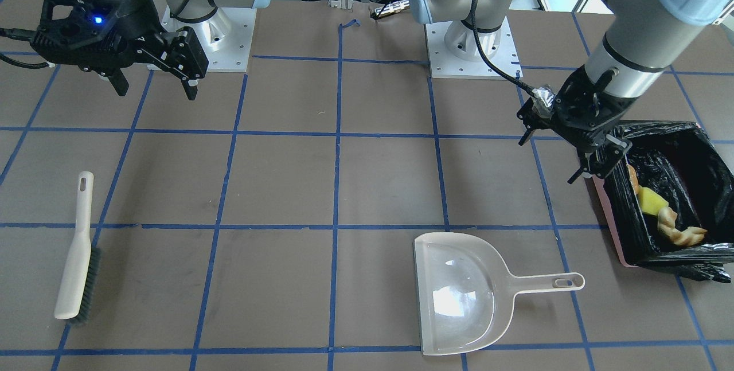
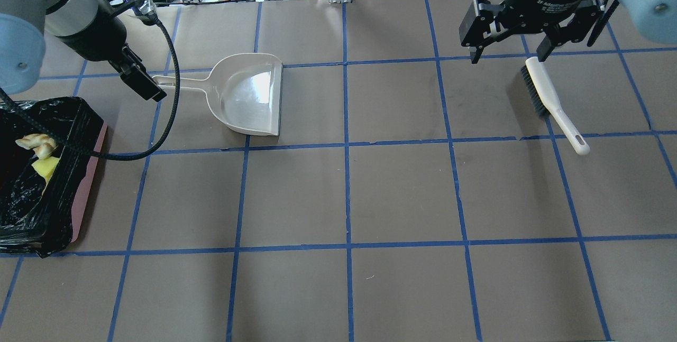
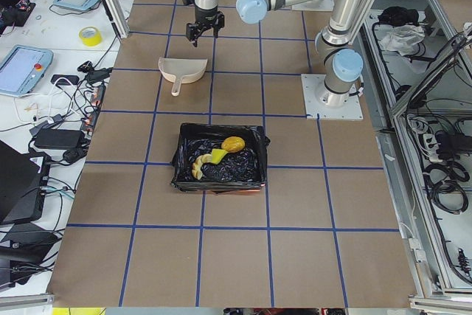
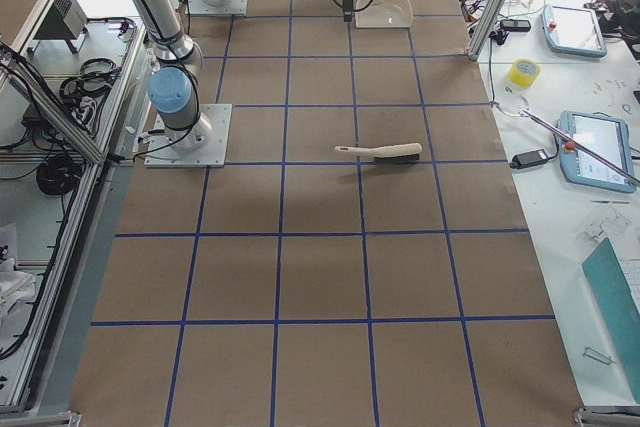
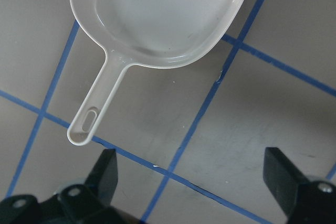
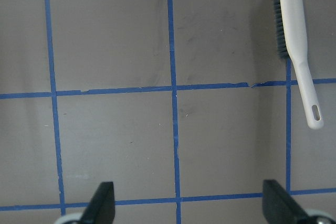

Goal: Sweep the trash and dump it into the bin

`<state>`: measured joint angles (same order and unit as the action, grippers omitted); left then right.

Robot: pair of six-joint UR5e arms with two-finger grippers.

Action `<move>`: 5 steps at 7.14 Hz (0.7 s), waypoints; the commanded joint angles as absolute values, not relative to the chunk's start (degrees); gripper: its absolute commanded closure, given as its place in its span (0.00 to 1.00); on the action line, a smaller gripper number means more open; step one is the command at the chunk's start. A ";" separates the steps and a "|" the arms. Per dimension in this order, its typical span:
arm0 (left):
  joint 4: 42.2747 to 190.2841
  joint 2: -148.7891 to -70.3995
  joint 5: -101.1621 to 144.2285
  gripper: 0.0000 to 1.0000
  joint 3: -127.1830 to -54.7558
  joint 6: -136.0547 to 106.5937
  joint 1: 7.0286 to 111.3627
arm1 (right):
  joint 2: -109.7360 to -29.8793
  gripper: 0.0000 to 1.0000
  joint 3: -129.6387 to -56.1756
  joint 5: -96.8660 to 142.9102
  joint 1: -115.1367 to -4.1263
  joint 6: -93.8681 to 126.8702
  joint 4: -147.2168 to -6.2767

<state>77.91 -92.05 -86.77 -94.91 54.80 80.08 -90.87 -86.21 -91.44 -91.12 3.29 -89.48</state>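
Trash (image 3: 216,157) — 3 pieces — inside bin (image 3: 259,161) (potato lump (image 3: 234,144) half-hidden frontally).

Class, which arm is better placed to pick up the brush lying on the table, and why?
The right arm. Its open right pincer hangs close to the brush. The left pincer, also open, is at the table's other end, by the dustpan handle and the bin.

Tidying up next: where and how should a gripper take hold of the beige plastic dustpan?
Probably its slim straight handle, from above, fingers straddling its width: the beige plastic dustpan lies flat, and the wide scoop looks too broad.
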 commanded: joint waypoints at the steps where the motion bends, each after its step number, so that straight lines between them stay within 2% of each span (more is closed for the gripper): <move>1: 79.19 -90.44 -90.85 0.00 -94.66 31.41 85.40 | -90.62 0.00 -86.48 -90.80 -90.79 3.52 -88.77; 5: 79.28 -90.26 -90.97 0.00 -93.52 3.80 90.26 | -90.09 0.00 -86.57 -90.53 -90.70 2.99 -89.38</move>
